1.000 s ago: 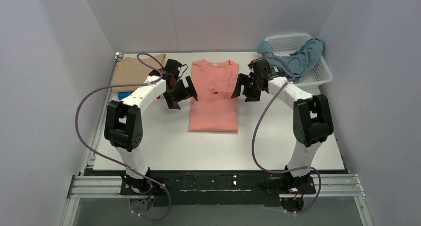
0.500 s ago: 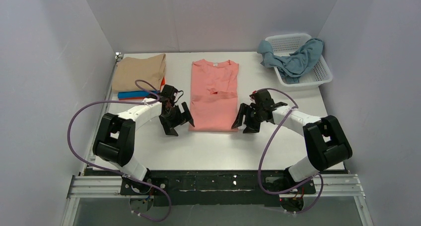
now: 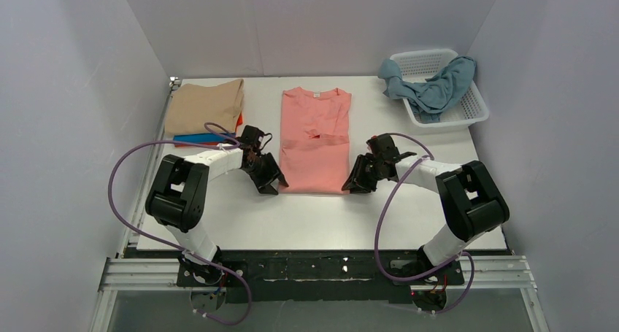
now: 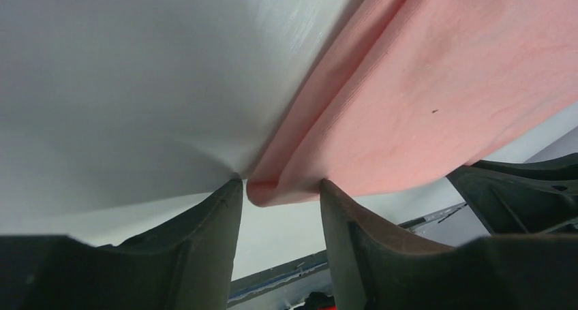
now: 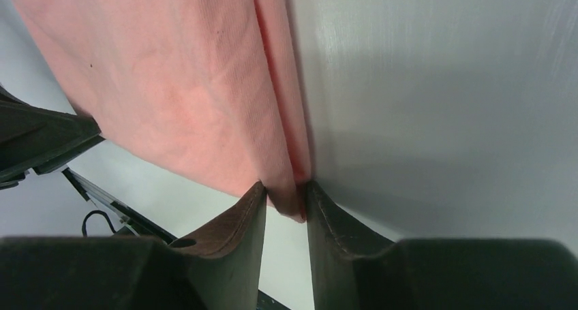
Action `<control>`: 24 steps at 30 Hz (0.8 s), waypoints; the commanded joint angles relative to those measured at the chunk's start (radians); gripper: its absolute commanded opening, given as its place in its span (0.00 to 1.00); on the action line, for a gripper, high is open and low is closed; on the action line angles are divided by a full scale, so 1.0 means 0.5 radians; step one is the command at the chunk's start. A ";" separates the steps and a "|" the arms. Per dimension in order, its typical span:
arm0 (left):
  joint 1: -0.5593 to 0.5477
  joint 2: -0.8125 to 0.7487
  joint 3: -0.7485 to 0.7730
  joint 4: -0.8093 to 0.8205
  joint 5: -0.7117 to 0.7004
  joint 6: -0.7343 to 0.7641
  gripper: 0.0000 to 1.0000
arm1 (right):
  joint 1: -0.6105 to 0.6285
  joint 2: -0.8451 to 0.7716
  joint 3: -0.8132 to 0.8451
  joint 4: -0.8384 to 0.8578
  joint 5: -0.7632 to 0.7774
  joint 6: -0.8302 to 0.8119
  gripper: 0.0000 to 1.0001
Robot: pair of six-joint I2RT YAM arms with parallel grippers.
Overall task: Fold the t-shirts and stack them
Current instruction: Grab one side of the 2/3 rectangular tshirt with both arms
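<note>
Salmon pink and soft, the pink shirt [image 3: 315, 139] lies flat in the middle of the white table [image 3: 306, 219]. It is folded into a long narrow panel, collar toward the far wall, with a sleeve edge tucked across its middle. I count five shirts in all. Besides this one, three sit folded in a pile at the far left — a beige shirt [image 3: 204, 106] on top, a blue shirt under it, a sliver of an orange shirt [image 3: 239, 120] at the bottom. A grey-blue shirt [image 3: 436, 87] is crumpled over the rim of the one white basket [image 3: 456, 120] at the far right. Two arms reach in, one at each near corner of the pink shirt. From above, their fingers are only dark shapes at the hem — the wrist cameras show more. The left gripper [image 4: 278, 186] is still open around the layered near-left corner, which fills the gap between its fingers. The right gripper [image 5: 285, 189] is clamped narrowly on the folded near-right edge, both fingers pressed against the cloth, low at the tabletop.
</note>
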 commanded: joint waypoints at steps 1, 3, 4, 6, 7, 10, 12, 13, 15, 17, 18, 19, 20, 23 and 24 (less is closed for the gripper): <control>-0.009 0.134 -0.097 -0.089 -0.041 -0.023 0.42 | 0.015 0.045 -0.040 0.054 0.022 0.034 0.36; -0.009 0.138 -0.117 -0.080 -0.045 -0.027 0.37 | 0.015 0.053 -0.044 0.063 0.016 0.039 0.33; -0.009 0.142 -0.121 -0.076 -0.042 -0.031 0.36 | 0.017 0.058 -0.044 0.063 0.013 0.039 0.32; -0.009 0.160 -0.120 -0.065 -0.050 -0.035 0.29 | 0.018 0.068 -0.044 0.065 0.004 0.039 0.26; -0.009 0.174 -0.115 -0.071 -0.054 -0.036 0.23 | 0.021 0.075 -0.047 0.069 -0.003 0.039 0.23; -0.010 0.198 -0.101 -0.089 -0.054 -0.046 0.00 | 0.025 0.085 -0.056 0.080 -0.016 0.037 0.03; -0.009 0.179 -0.111 -0.102 -0.070 -0.047 0.00 | 0.027 0.084 -0.066 0.074 -0.032 0.028 0.01; -0.009 0.167 -0.122 -0.121 -0.082 -0.040 0.00 | 0.027 0.076 -0.066 0.057 -0.052 0.019 0.01; -0.009 0.095 -0.151 -0.183 -0.105 -0.031 0.00 | 0.035 0.038 -0.080 0.001 -0.100 -0.011 0.01; -0.015 -0.012 -0.233 -0.210 -0.096 -0.056 0.00 | 0.051 -0.036 -0.118 -0.063 -0.157 -0.031 0.01; -0.020 -0.077 -0.289 -0.223 -0.094 -0.072 0.00 | 0.061 -0.082 -0.143 -0.112 -0.190 -0.043 0.01; -0.027 -0.162 -0.384 -0.228 -0.094 -0.096 0.00 | 0.071 -0.137 -0.166 -0.170 -0.226 -0.057 0.01; -0.038 -0.250 -0.463 -0.237 -0.101 -0.121 0.00 | 0.088 -0.190 -0.190 -0.238 -0.258 -0.073 0.01; -0.075 -0.565 -0.654 -0.357 -0.105 -0.181 0.00 | 0.135 -0.433 -0.258 -0.493 -0.351 -0.121 0.01; -0.091 -0.692 -0.708 -0.419 -0.101 -0.198 0.00 | 0.158 -0.514 -0.278 -0.576 -0.410 -0.130 0.01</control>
